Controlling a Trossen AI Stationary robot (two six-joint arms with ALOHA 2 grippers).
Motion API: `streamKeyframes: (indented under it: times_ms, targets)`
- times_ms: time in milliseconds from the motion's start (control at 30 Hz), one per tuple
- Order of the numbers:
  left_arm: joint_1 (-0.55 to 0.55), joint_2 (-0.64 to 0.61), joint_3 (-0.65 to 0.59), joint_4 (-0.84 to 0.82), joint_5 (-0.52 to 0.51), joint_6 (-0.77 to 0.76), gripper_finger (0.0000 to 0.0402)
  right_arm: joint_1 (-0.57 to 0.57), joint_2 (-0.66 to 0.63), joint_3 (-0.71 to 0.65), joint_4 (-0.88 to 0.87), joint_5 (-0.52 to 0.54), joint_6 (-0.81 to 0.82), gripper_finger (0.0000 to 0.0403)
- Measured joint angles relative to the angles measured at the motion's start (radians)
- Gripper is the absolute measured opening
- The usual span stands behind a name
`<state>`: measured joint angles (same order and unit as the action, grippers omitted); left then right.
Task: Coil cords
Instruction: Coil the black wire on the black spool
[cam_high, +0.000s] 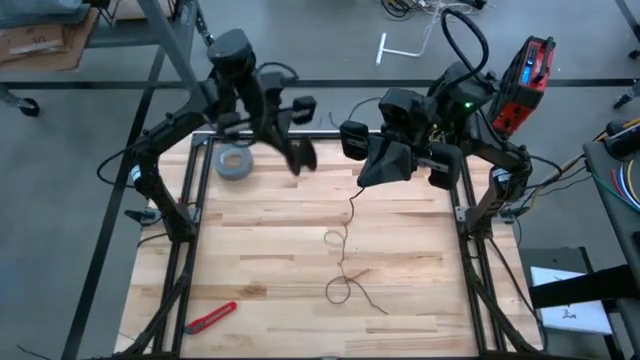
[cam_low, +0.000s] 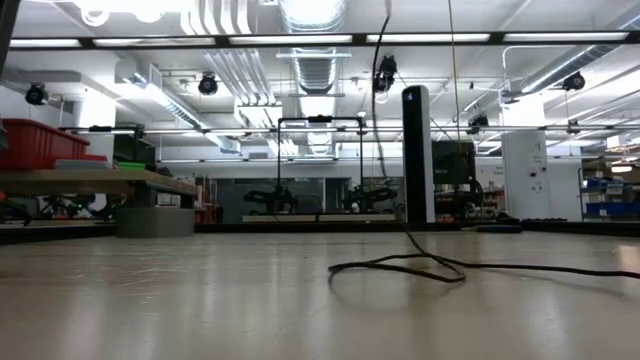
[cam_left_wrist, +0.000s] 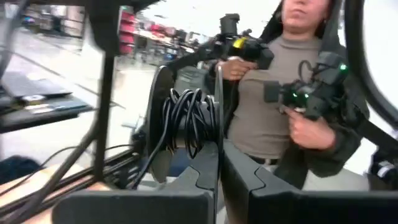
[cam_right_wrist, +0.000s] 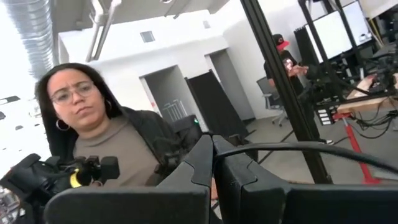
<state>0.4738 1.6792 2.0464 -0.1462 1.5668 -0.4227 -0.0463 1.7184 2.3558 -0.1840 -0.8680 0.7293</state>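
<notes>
The thin black cord (cam_high: 340, 262) lies in loose loops on the wooden table (cam_high: 250, 250), and one strand rises from it (cam_low: 392, 150). My right gripper (cam_high: 366, 178) hangs above the table's far middle, shut on that strand. My left gripper (cam_high: 300, 152) is raised beside it on the left. It is shut on the small black reel (cam_left_wrist: 186, 118), which has cord wound on it. The low view shows the cord's loops (cam_low: 420, 266) resting on the table top and the strand rising from them. My left gripper pinches the rim of one side disc of the reel (cam_left_wrist: 217, 134) between its two fingers. The wound cord (cam_left_wrist: 189, 115) sits beside that disc. The reel is lifted clear of the table. My right gripper pinches the cord between its two shut fingers; the cord comes out beside them (cam_right_wrist: 255, 148) and runs off. Below the gripper the cord hangs slack (cam_high: 353, 200), and its lower part lies looped on the table.
A grey tape roll (cam_high: 235, 162) lies at the table's far left, near my left gripper. A red utility knife (cam_high: 212, 317) lies near the front left edge. A person (cam_right_wrist: 106, 143) with hand controllers stands at the table's near side.
</notes>
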Motion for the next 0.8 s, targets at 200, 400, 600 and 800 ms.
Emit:
streamKeyframes:
  times_ms: [200,400,600,800]
  targets:
    - [-0.011,-0.066,0.001,0.103,-0.043,0.073,0.0000,0.010,-0.003,0.000,0.002,-0.003,0.014,0.0000]
    - [0.010,-0.109,0.002,0.215,-0.296,0.055,0.0000,0.038,0.027,0.000,-0.004,-0.015,0.016,0.0000]
    - [0.062,-0.100,0.000,0.206,-0.381,0.039,0.0000,0.056,0.031,0.000,0.012,-0.012,0.015,0.0000]
    - [0.095,-0.079,0.000,0.065,-0.470,0.030,0.0000,0.068,0.029,0.000,0.018,0.004,0.005,0.0000]
